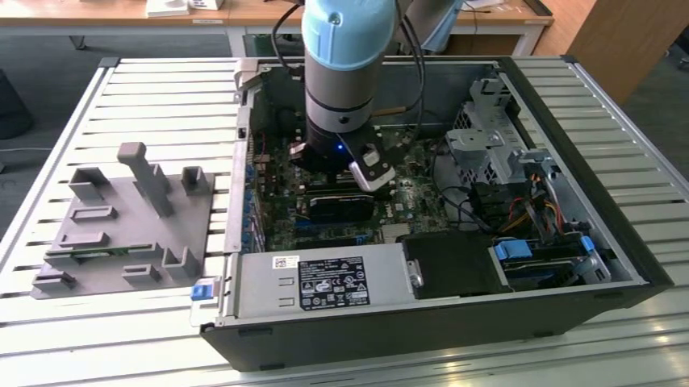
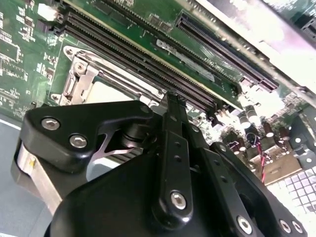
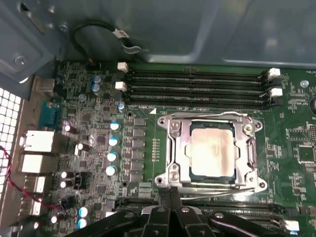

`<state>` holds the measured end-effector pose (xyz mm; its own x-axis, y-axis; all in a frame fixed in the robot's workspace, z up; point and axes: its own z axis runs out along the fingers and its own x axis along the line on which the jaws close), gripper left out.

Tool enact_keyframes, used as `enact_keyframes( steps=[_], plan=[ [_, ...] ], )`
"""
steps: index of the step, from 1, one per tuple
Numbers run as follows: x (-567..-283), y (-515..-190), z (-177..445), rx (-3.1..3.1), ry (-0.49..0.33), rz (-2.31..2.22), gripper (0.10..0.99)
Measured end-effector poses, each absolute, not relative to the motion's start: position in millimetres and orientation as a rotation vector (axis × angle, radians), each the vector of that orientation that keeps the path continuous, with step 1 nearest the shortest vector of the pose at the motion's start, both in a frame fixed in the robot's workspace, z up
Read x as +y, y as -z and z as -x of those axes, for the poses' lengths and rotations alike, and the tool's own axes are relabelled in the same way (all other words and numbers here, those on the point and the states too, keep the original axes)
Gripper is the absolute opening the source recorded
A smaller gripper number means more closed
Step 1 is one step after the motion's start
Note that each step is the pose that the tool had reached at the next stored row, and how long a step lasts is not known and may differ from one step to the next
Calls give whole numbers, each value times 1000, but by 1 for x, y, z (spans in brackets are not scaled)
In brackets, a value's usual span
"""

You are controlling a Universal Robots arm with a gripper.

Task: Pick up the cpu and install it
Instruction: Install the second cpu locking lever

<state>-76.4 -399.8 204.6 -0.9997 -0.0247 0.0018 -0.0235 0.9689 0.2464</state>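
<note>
While the arm reaches down into the open PC case [image 1: 603, 266], the gripper [image 3: 170, 195] hangs w/ its black fingers [image 3: 174, 197] pressed together, clenched on nothing, just beside the socket frame [image 3: 249, 153]. The cpu [image 3: 212, 150] lies flat inside that socket on the motherboard [image 3: 143, 163]. Beyond it run the memory slots [image 3: 197, 84].
</note>
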Motion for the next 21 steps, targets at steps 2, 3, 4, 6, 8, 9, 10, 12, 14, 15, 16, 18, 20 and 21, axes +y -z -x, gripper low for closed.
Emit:
enact_keyframes(
  steps=[2,3,4,6,8,9,10,12,14,15,16,18,20,21],
  plan=[
    [-400,-203,77,-3110,411,-38,106],
    [-400,-202,77,-3109,420,-38,106],
    [-400,-201,77,-3108,426,-38,106],
    [-400,-199,77,-3107,430,-38,106],
    [-400,-197,78,-3107,432,-38,106],
    [-400,-197,79,-3107,435,-38,106],
    [-400,-196,80,-3106,438,-38,106],
    [-400,-195,81,-3105,444,-38,106],
    [-400,-194,81,-3104,452,-38,106],
    [-399,-194,81,-3104,456,-38,106],
    [-399,-194,81,-3103,459,-38,106],
    [-399,-193,81,-3102,466,-38,106],
    [-399,-192,81,-3101,473,-38,106],
    [-398,-192,82,-3101,477,-38,106]
  ],
)
